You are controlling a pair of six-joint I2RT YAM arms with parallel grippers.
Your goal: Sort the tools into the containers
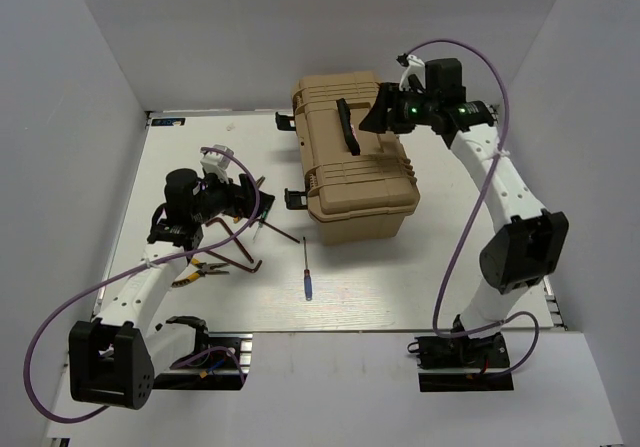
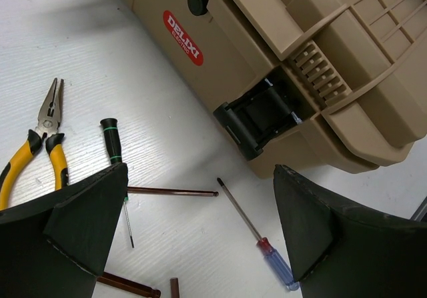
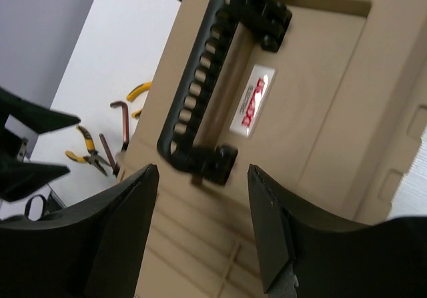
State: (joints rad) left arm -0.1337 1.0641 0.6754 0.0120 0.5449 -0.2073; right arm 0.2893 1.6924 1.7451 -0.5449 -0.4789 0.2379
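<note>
Pliers (image 2: 41, 138) sit partly hidden behind the open left hand (image 2: 200, 170); right hand (image 3: 203, 171) hovers parted, empty, over toolbox (image 3: 320, 111).

The tan toolbox (image 1: 360, 192) sits shut on the counter (image 1: 450, 287), its black handle (image 1: 347, 127) standing up from the lid. Off its left side, loose and apart from it, lie a blue-handled screwdriver (image 1: 307, 267), yellow pliers (image 2: 47, 128) and reddish-brown bent rods (image 2: 173, 191).
</note>
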